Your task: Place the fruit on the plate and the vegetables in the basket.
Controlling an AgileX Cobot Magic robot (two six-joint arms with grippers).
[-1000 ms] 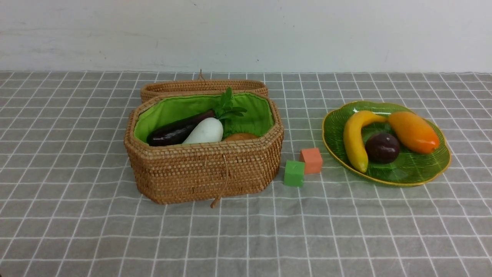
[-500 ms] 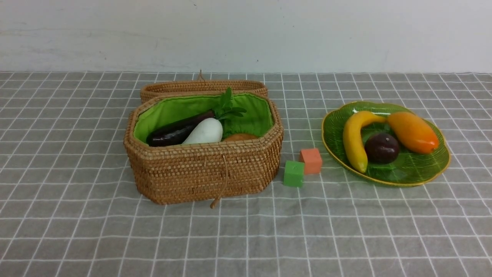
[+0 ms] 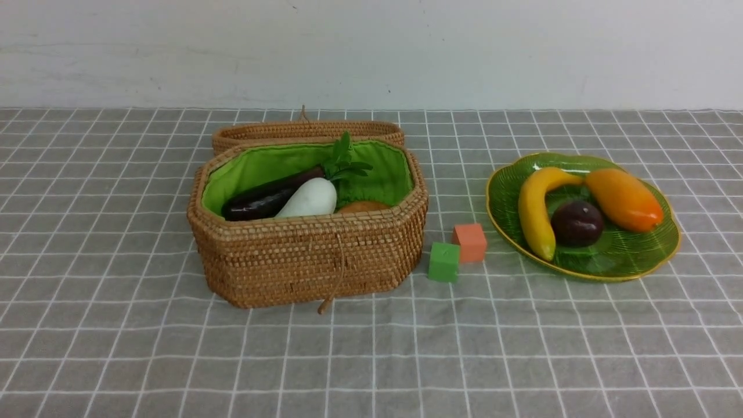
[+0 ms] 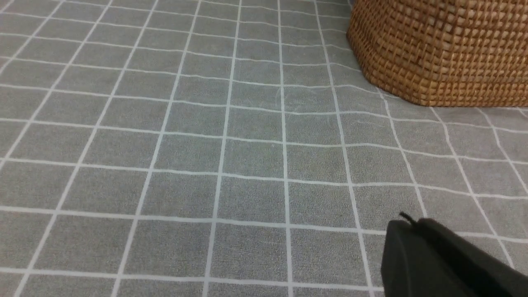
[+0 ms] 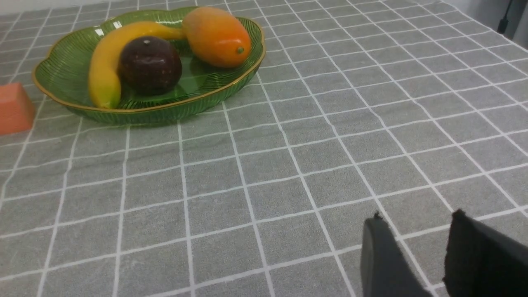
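Observation:
The woven basket stands open on the left. Inside lie the dark-purple eggplant, the white radish with green leaves and a tan potato, partly hidden by the wall. The green plate on the right carries the banana, the round purple fruit and the mango. No arm shows in the front view. My left gripper is shut and empty above bare cloth near the basket. My right gripper is open and empty, short of the plate.
A green cube and an orange cube sit between basket and plate. The basket's lid lies behind it. A grey checked cloth covers the table, and a white wall stands behind.

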